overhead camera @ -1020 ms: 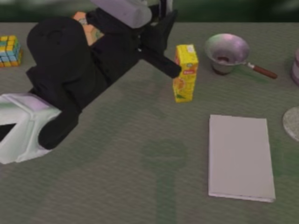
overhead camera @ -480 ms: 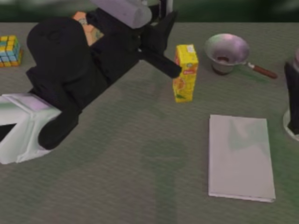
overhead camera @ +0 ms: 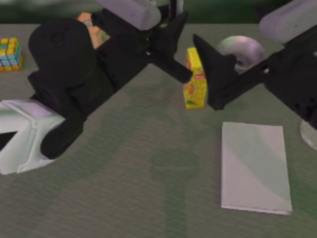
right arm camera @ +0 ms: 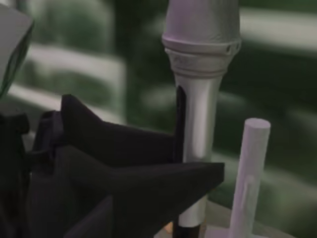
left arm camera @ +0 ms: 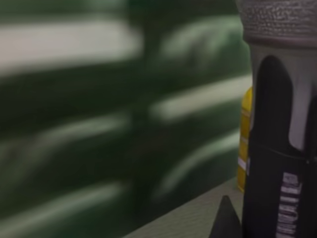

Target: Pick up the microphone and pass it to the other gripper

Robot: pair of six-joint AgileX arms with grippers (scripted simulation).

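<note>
One Rubik's cube (overhead camera: 10, 53) sits at the desk's (overhead camera: 148, 188) left edge. The left claw (overhead camera: 171, 52) grips the single microphone (right arm camera: 200, 99) upright above the far desk, beside one yellow carton (overhead camera: 196, 87). The right claw (overhead camera: 214, 74) gapes just beside. One white book (overhead camera: 255, 166) lies near-right.

The right arm has swung in from the right edge. Its right gripper (overhead camera: 208, 74) now reaches beside the yellow carton (overhead camera: 194, 89), partly covering the bowl (overhead camera: 242, 47).

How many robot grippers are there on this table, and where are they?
2. The left gripper is at the back, just left of the yellow carton, holding the microphone. The right gripper reaches in on the carton's right side.
</note>
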